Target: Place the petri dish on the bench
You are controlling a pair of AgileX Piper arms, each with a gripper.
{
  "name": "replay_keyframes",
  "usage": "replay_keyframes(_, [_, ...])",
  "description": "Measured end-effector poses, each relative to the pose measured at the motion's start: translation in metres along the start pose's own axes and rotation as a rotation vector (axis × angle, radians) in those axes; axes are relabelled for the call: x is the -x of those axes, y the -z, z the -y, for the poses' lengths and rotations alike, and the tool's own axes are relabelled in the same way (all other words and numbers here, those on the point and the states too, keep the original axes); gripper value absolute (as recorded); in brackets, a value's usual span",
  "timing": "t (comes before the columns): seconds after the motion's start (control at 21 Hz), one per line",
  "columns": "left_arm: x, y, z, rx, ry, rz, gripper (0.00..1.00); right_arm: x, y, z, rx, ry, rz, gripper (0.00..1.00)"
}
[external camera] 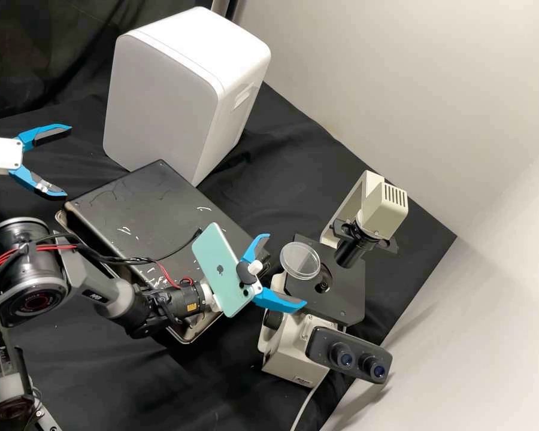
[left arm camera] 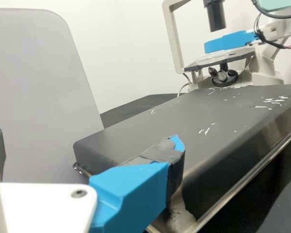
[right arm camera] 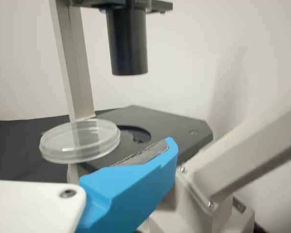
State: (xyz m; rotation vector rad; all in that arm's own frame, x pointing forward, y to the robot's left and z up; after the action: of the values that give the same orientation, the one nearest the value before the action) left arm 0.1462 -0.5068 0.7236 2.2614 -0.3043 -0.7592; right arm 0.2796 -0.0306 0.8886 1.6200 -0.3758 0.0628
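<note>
The white box [external camera: 182, 90] is the biggest thing on the bench [external camera: 293, 167] and stands well away from the microscope [external camera: 317, 344], on its far side. A flat black tray [external camera: 156, 215] lies between the box and the microscope, its near corner just beside the microscope's body.

The right gripper [external camera: 284, 270] is level with the microscope's stage [external camera: 341, 293], on the tray side. Its jaws are spread wide, one finger on each side of the stage corner. This looks like a line-up to close on the dish from the side, since the lens housing above leaves little room to come in from overhead.

The left gripper [external camera: 66, 160] hangs far from the microscope, beyond the tray. It is released and holds nothing, probably parked out of the way.

The petri dish [external camera: 300, 261] is clear and shallow. It sits on the stage at the corner nearest the right gripper, apparently overhanging the edge, with no finger touching it. It has yet to be lifted down to the bench.
</note>
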Motion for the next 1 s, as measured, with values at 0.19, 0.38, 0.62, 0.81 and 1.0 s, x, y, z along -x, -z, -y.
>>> replay_keyframes(0.19, [0.0, 0.0, 0.0, 0.0, 0.0, 0.0, 1.0, -0.014, 0.001, 0.008, 0.057, 0.018, -0.009, 1.0])
replay_keyframes(0.38, [0.0, 0.0, 0.0, 0.0, 0.0, 0.0, 1.0, -0.024, 0.0, 0.015, 0.088, 0.031, -0.011, 1.0])
replay_keyframes(0.62, [0.0, 0.0, 0.0, 0.0, 0.0, 0.0, 1.0, -0.033, -0.002, 0.028, 0.115, 0.06, -0.005, 1.0])
replay_keyframes(0.81, [0.0, 0.0, 0.0013, 0.0, 0.007, 0.0, 1.0, -0.036, -0.004, 0.03, 0.135, 0.064, -0.001, 1.0])
replay_keyframes(1.0, [-0.001, 0.0, 0.0025, 0.0, 0.014, -0.001, 1.0, -0.039, -0.004, 0.03, 0.134, 0.061, -0.004, 1.0])
